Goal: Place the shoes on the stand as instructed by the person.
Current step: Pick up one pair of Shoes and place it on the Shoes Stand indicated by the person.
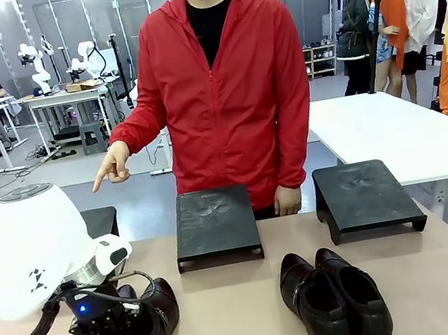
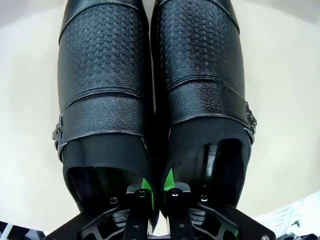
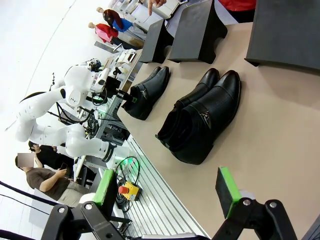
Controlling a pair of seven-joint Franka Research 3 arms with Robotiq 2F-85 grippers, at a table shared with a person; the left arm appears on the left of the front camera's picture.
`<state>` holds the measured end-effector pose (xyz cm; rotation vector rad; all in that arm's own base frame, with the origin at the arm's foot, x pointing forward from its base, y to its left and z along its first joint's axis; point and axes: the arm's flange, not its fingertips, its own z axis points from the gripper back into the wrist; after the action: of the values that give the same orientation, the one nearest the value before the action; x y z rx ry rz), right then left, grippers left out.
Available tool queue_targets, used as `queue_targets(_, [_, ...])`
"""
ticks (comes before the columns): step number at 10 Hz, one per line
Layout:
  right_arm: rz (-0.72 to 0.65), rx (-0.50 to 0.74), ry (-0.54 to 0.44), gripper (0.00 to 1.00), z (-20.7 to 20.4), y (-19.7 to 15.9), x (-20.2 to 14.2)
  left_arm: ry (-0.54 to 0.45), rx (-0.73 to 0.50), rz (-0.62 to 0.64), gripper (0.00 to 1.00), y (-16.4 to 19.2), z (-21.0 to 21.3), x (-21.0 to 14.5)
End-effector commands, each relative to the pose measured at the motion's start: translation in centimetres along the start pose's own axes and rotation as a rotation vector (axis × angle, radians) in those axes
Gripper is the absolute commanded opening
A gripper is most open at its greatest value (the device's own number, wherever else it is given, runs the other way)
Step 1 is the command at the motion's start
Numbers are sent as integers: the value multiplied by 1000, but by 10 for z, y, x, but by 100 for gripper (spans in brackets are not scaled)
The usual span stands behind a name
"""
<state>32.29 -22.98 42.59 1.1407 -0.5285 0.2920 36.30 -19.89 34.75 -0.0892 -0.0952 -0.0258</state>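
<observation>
Nearly closed, left fingers [image 2: 145, 185] pinch both shoes [image 2: 105, 100].

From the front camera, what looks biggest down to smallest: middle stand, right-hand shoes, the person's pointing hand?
1-2. Right-hand shoes and middle stand: look alike, and the shoes sit nearer the camera.
3. Pointing hand.

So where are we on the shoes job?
Done: nothing; middle stand and right stand are bare. In hand: left gripper pinches the inner walls of the left pair, on the table; the person's hand points left. Left: placing it, then the right pair; right gripper is open.
</observation>
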Motion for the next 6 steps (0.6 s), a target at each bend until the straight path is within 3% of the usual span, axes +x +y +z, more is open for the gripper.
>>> queue_targets(1, [9, 11, -12, 100, 1, 1, 2, -60, 12, 31, 0, 9, 15, -19])
queue_targets(4, [9, 11, -12, 100, 1, 1, 2, -65, -1, -14, 0, 17, 94, -10])
queue_targets(6, [9, 11, -12, 100, 1, 1, 2, -142, -3, -56, 0, 39, 142, -1])
